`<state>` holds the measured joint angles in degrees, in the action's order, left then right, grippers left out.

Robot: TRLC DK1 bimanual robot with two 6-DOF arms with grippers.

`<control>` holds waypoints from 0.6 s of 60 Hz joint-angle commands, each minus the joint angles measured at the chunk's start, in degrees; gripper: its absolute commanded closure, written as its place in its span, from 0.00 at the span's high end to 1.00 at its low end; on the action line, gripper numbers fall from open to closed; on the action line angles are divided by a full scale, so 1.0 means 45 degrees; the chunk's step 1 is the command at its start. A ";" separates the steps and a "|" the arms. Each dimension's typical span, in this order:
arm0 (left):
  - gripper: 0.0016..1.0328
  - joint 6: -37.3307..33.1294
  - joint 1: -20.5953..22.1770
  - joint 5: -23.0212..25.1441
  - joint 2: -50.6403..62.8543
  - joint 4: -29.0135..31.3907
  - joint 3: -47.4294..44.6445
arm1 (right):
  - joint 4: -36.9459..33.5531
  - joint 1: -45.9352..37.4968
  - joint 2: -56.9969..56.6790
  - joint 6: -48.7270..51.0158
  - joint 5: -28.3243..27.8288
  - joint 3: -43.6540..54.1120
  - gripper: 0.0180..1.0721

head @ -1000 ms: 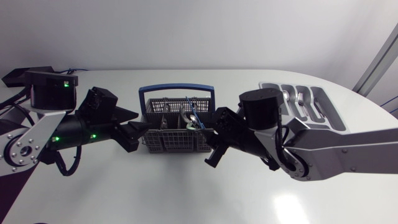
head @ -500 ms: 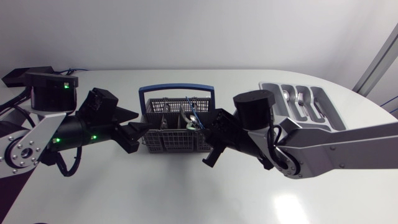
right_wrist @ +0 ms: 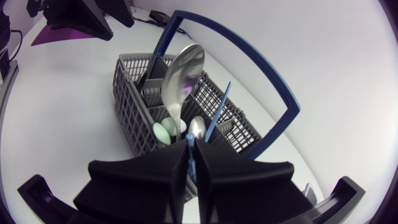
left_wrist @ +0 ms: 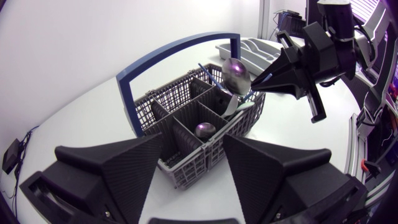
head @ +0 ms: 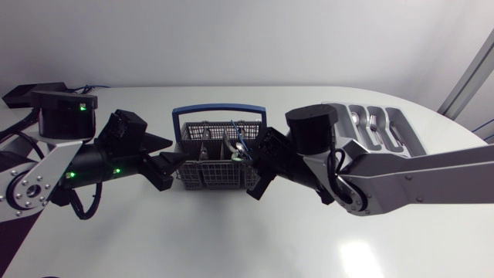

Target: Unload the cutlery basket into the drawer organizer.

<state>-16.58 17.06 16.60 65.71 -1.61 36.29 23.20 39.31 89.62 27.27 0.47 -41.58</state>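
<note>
White counter (head: 231, 239) carries everything; landmark is the grey plastic mesh cutlery basket with a blue hoop handle (head: 208, 179), near mid-counter. Silver-grey drawer organizer (head: 411, 143) lies well apart from the basket, off its right end and further back. It holds a few metal pieces (head: 373, 122), forks by the look of them, so part of the unloading appears done. Left claw (left_wrist: 194, 146) sits at the basket's left end with its fingers spread wide. The basket's near corner is beyond their tips, and no grip on it is evident. Right claw (right_wrist: 191, 155) is at the basket's right end with its fingers drawn narrow, pinched on the upper end of a thin blue-handled utensil (right_wrist: 217, 109) that stands slanted in the right-end compartment. Same compartment: large polished metal spoon (right_wrist: 180, 78) standing bowl-up, a smaller metal spoon (right_wrist: 198, 127) and a pale green rounded piece (right_wrist: 163, 132) low beside it. Another small spoon bowl (left_wrist: 205, 129) shows in a middle compartment. Judgement: early to middle of the task. At least five items remain in the basket, and the blue-handled piece is gripped but not yet lifted clear or carried to the organizer.
</note>
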 commanded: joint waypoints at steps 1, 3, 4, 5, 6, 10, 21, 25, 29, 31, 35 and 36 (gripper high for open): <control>0.67 -0.0261 0.0154 0.0002 -0.0208 -0.0092 -0.0370 | -0.0078 0.0112 -0.0014 0.0035 0.0013 -0.0115 0.05; 0.67 -0.0261 0.0193 -0.0017 -0.0228 -0.0073 -0.0370 | -0.0175 0.0112 -0.0131 0.0035 0.0013 -0.0154 0.05; 0.67 -0.0261 0.0213 -0.0037 -0.0228 -0.0073 -0.0370 | -0.0253 0.0112 -0.0190 0.0035 0.0013 -0.0193 0.05; 0.67 -0.0261 0.0213 -0.0056 -0.0228 -0.0073 -0.0370 | -0.0332 0.0112 -0.0249 0.0035 0.0013 -0.0213 0.05; 0.67 -0.0261 0.0252 -0.0095 -0.0247 -0.0073 -0.0370 | -0.0429 0.0112 -0.0307 0.0035 0.0013 -0.0271 0.05; 0.67 -0.0261 0.0272 -0.0115 -0.0267 -0.0034 -0.0389 | -0.0781 0.0151 -0.0561 0.0035 -0.0007 -0.0427 0.05; 0.67 -0.0281 0.0311 -0.0134 -0.0286 -0.0014 -0.0370 | -0.1992 0.0327 -0.1518 -0.0219 -0.0007 -0.1072 0.05; 0.67 -0.0300 0.0311 -0.0154 -0.0286 -0.0014 -0.0370 | -0.2578 0.0386 -0.1909 -0.0317 -0.0007 -0.1423 0.05; 0.67 -0.0320 0.0330 -0.0193 -0.0286 -0.0014 -0.0350 | -0.3261 0.0444 -0.2338 -0.0512 -0.0026 -0.1834 0.05; 0.67 -0.0320 0.0369 -0.0212 -0.0286 -0.0014 -0.0331 | -0.3750 0.0425 -0.2612 -0.0688 -0.0104 -0.2146 0.05; 0.67 -0.0300 0.0408 -0.0251 -0.0286 -0.0014 -0.0311 | -0.4628 0.0444 -0.3002 -0.0981 -0.0300 -0.2615 0.05; 0.67 -0.0320 0.0428 -0.0251 -0.0286 -0.0014 -0.0311 | -0.4746 0.0425 -0.3061 -0.1040 -0.0339 -0.2693 0.05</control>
<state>-16.78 18.33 15.92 65.12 -1.58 36.25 4.21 40.84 78.22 24.86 -0.36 -50.83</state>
